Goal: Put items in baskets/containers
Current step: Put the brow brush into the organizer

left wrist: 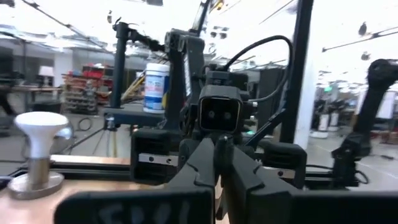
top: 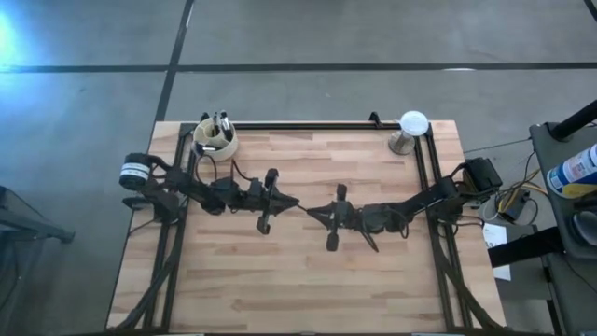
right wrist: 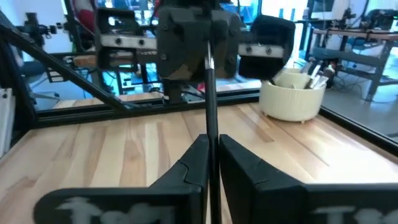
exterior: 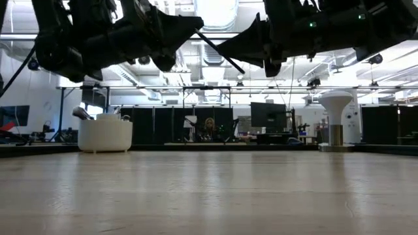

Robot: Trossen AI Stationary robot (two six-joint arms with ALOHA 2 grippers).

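A thin dark makeup brush hangs in the air over the table's middle, between my two grippers. They meet tip to tip there. My left gripper comes from the table's left and is shut on one end. My right gripper comes from the right with its fingers close about the middle of the shaft. The cream cup stands at the far left corner with several brushes upright in it. My left gripper is shut on the brush's end that points toward the table's left, coming almost level from that side. Its own fingers hide the place of contact in the left wrist view. The brush is clear of the table. My right gripper has the brush's shaft between its two fingers, coming level from the table's right. The brush slants down across the fingers. A narrow gap shows beside the shaft, and I cannot tell whether both fingers touch it.
A white dome on a metal stand sits at the far right corner. A black frame rail runs along the far edge and down both sides. Bare wooden tabletop stretches across the near half.
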